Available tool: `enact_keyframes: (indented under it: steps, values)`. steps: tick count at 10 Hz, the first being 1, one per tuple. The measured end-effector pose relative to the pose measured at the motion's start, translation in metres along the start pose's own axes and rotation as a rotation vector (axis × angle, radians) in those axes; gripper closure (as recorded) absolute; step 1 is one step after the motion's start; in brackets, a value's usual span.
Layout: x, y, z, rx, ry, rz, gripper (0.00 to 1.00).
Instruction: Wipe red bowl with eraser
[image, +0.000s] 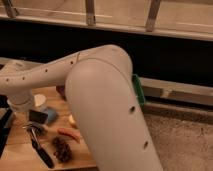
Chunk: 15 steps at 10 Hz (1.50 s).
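We see a dim, blurry picture. The big white arm (105, 100) glows pale, and the wall (170, 55) behind it is nearly black. The wooden table (22, 159) looks warm brown. At the left edge, the gripper (4, 131) is a pale shape in plain view above the table.

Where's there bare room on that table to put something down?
Bare table shows front-left, between the utensil and the shut tool at the left edge. Crowded around eraser, sponge and pine cone.
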Motion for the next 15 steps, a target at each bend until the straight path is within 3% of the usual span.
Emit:
enact_keyframes:
  steps: [4,7,12,15]
  values:
    - [0.092,-0.056,-0.021,0.031,0.042,0.243,1.00]
    - [0.138,-0.087,-0.022,0.035,0.019,0.384,1.00]
    - [0.139,-0.087,-0.022,0.044,0.012,0.398,1.00]
    - [0.154,-0.111,-0.019,0.099,-0.015,0.504,1.00]
